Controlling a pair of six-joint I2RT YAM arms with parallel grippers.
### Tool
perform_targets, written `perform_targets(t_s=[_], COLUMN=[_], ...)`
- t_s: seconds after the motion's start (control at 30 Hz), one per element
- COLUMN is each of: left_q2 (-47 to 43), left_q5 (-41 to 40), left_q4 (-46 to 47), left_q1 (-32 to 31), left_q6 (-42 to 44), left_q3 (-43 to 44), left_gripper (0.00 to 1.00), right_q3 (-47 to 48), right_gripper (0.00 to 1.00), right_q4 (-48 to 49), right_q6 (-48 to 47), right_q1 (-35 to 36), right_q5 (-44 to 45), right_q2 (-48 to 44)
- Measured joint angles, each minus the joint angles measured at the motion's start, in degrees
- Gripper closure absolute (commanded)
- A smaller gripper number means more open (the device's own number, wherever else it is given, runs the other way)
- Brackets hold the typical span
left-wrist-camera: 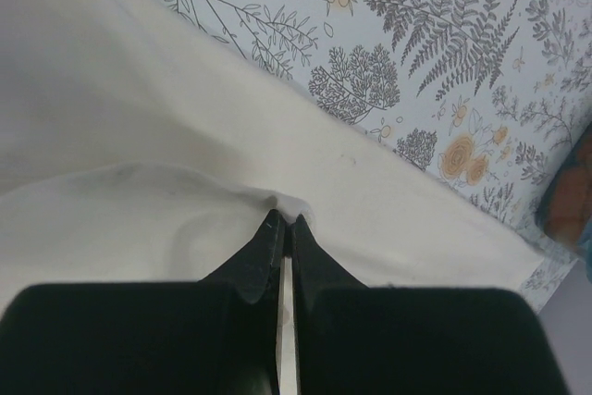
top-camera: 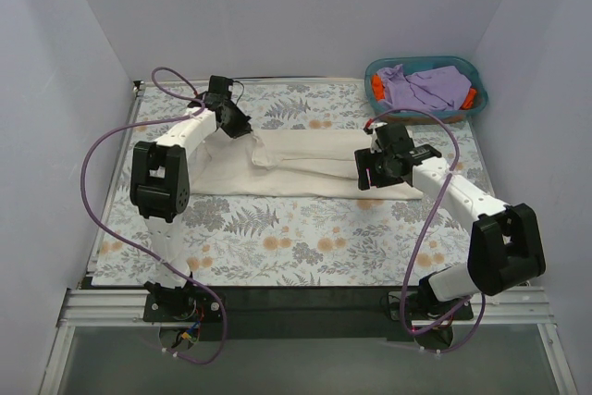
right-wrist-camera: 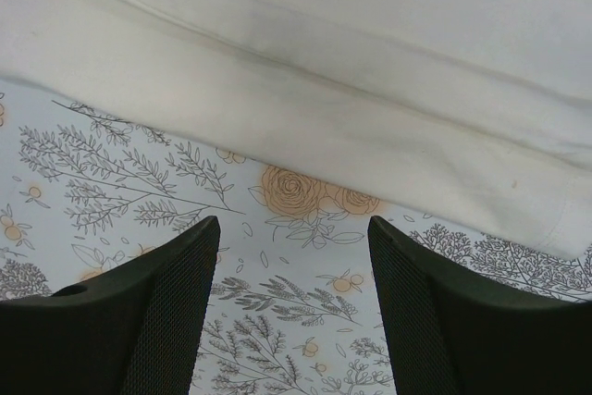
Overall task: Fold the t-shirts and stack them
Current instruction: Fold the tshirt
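We see the cream shirt [top-camera: 305,166] lying across the middle of the table [top-camera: 277,252], spread out long from left to right on the flowered cover. It looks partly folded lengthwise, with a ridge running along it in the right wrist view [right-wrist-camera: 305,71].

Our left gripper [top-camera: 235,124] sits at the far left end of the shirt. In the left wrist view its fingers [left-wrist-camera: 266,238] are clenched tight together, and a small pucker of cream cloth [left-wrist-camera: 185,136] is pinched at their tips, with a thin strip of it showing between them. The left gripper [left-wrist-camera: 282,221] is therefore grasping the cream shirt, and the cloth wrinkles up toward the pinch.

Our right gripper [top-camera: 367,173] is over the right part of the shirt, near its front edge. From the right wrist camera its two fingers [right-wrist-camera: 176,302] stand well apart, released, with nothing between them but the flowered cover. The right gripper [right-wrist-camera: 291,221] is just beside the hem of the shirt, on the near side, and the tips do not touch the table.

In the far right corner stands a teal basket [top-camera: 421,62]. A purple shirt [top-camera: 427,88] lies bunched in it, and bits of an orange garment [top-camera: 376,90] show at the left and right sides under the purple one
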Motion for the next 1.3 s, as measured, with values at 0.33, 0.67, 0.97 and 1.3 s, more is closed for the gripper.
perform_targets(t_s=[0.33,0.67,0.97,1.3], left_q2=[0.4,0.4,0.4,0.4], left_q5=[0.4,0.8,1.6,1.9], left_q4=[1.8,2.4,2.8,3.3], left_q1=[2.0,2.6,3.4,3.8], left_q6=[-2.2,-2.6,-2.6,-2.6], left_q3=[0.0,-0.9,-0.9,-2.0], left_gripper=[1.0,1.0,1.0,1.0], right_q3=[3.1,3.9,4.2,8.4], right_gripper=[0.44,0.61,0.63,0.6], right_q4=[0.5,2.8,5.9,7.4], right_q6=[-0.5,1.9,3.2,4.9], right_q1=[-0.3,-2.3,-5.5,-10.9], right_q5=[4.6,5.6,5.2,5.1], right_q2=[7.0,12.9,17.6,20.8])
